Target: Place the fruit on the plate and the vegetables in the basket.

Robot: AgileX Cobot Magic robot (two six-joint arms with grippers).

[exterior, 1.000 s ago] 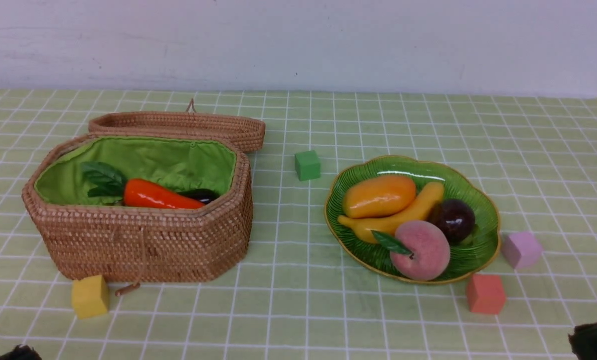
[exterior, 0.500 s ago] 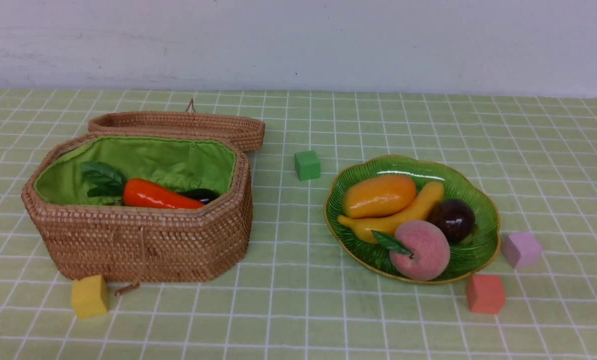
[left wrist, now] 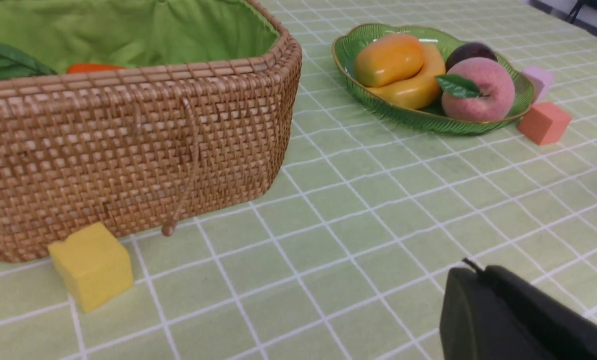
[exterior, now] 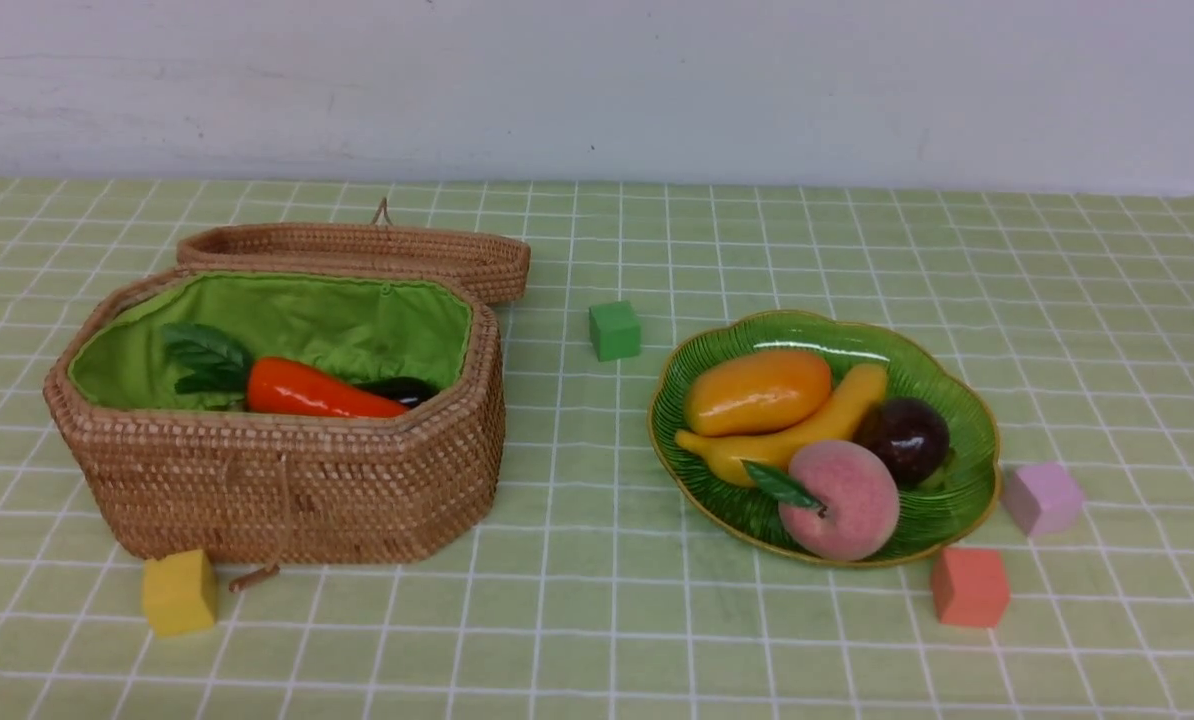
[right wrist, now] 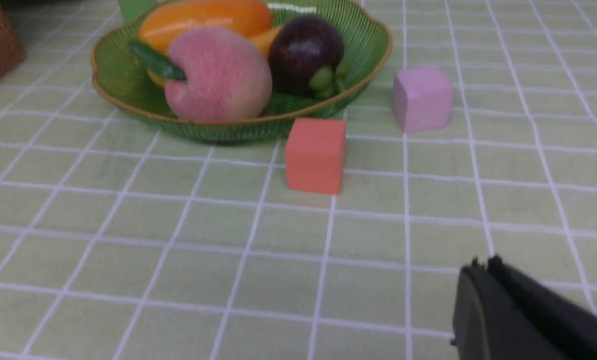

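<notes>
You have a table (exterior: 597,620) covered in a light green cloth with a white grid, reaching back to a pale wall. On its left side stands the wicker basket (exterior: 287,480) with its lid (exterior: 357,250) lying open behind it, and a yellow cube (exterior: 179,592) sits just beside the basket's near wall. On the right rests the green plate (exterior: 947,515), with a green cube (exterior: 614,330) near its far left rim, a pink cube (exterior: 1042,497) just beside its right edge and an orange cube (exterior: 970,587) near its front.

A pale green tablecloth (exterior: 597,620) gridded with white lines is backed by a plain whitish wall (exterior: 597,90).
</notes>
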